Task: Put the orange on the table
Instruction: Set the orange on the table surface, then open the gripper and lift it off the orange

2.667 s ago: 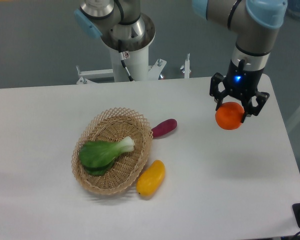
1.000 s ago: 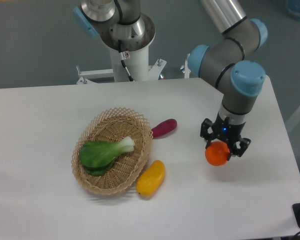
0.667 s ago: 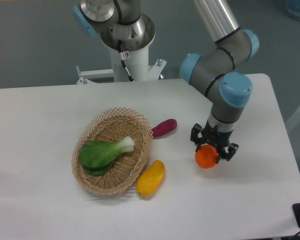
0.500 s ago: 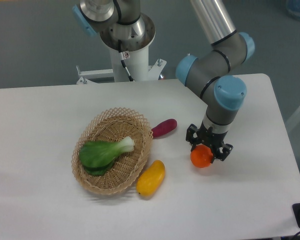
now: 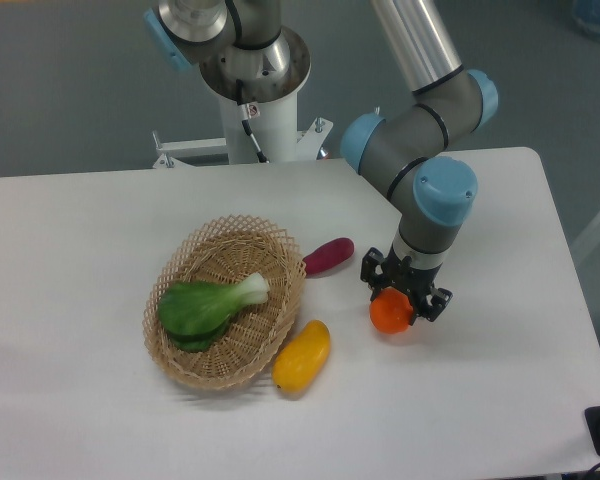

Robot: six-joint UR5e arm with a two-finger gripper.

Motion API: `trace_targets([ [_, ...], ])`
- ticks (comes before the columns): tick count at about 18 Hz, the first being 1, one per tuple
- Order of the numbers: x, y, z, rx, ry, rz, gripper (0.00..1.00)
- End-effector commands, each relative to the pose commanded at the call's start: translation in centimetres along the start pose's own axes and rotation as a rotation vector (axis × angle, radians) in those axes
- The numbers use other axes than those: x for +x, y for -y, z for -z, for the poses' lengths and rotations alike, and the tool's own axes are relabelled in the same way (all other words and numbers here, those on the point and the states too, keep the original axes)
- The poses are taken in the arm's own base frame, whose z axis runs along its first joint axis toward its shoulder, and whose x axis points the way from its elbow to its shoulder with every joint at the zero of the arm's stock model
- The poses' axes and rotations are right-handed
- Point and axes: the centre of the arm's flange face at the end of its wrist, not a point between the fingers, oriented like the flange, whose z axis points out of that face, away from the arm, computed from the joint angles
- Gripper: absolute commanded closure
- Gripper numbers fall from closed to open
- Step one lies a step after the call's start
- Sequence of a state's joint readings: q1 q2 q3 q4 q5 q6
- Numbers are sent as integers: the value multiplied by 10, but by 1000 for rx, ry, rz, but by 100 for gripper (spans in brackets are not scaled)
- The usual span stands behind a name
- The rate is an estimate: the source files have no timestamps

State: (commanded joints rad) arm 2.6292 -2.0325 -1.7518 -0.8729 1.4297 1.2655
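Observation:
The orange is a small bright-orange ball held low over the white table, right of the middle. My gripper comes down on it from above and is shut on the orange, its black fingers on either side. Whether the fruit touches the tabletop I cannot tell; it looks at or just above the surface. The top of the orange is hidden by the gripper.
A wicker basket holding a green leafy vegetable sits left of centre. A yellow mango-like fruit lies at its right rim and a purple vegetable just left of the gripper. The arm's base stands behind the table.
The gripper has carried the orange down and to the left, from high over the right side of the table to low beside the purple vegetable. It has stayed shut on the fruit.

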Motion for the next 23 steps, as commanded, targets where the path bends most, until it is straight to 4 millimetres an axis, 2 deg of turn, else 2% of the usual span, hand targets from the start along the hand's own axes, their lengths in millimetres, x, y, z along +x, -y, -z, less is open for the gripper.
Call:
trace_targets([
  [2,0,0,0,0,0,0,23],
  [4,0,0,0,0,0,-2,22],
  [10,-1,1,4,2,7,-3,3],
  [15,-3,2,15,8,25,-4,1],
  [19,-16,5,38,-17,85,-14,1],
  [22,-35,5,74,-64,163,-15,0],
  [23,-36,5,78,-61,170,-14,0],
])
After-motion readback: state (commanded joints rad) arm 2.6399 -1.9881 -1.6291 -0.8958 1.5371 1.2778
